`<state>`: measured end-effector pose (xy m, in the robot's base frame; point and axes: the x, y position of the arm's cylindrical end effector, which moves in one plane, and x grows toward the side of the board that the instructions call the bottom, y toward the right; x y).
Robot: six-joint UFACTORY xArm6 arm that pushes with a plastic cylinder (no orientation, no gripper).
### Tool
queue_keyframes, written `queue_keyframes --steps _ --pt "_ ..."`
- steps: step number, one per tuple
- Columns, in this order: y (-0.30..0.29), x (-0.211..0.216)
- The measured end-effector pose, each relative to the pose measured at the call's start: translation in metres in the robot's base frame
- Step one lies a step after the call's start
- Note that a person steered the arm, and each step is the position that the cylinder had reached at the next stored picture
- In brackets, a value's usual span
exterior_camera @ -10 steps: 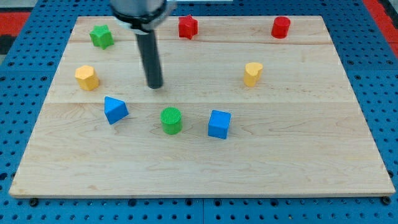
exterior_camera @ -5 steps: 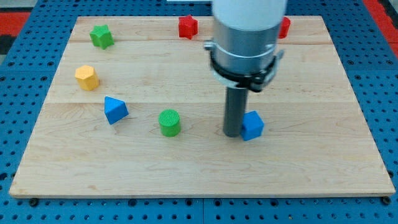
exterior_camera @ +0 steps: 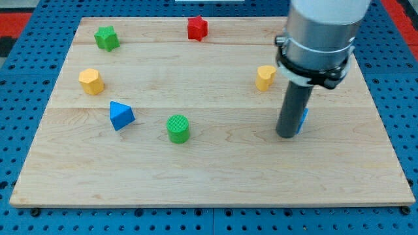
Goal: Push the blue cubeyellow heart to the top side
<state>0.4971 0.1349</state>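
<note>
My tip (exterior_camera: 286, 135) rests on the wooden board (exterior_camera: 209, 176) at the view's right. The blue cube (exterior_camera: 303, 119) is pressed against the rod's right side and mostly hidden behind it; only a blue sliver shows. The yellow heart (exterior_camera: 264, 77) stands up and to the left of my tip, apart from it, in the upper right part of the board.
A red star (exterior_camera: 197, 28) and a green star (exterior_camera: 106, 38) sit near the top edge. A yellow hexagon-like block (exterior_camera: 91, 81) and a blue triangle (exterior_camera: 121, 115) are at the left. A green cylinder (exterior_camera: 178, 128) stands at centre. The arm's body hides the top right corner.
My tip swept from upper left down to the blue cube, then pushed it rightward. The cube moved right with the rod. The yellow heart is uncovered again; the red cylinder is now hidden.
</note>
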Motion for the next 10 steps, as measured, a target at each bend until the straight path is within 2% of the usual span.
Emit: queue_keyframes --steps 2,5,7,10 --pt "0.033 -0.006" --pt "0.003 -0.058" --pt "0.032 -0.104" --pt "0.032 -0.113"
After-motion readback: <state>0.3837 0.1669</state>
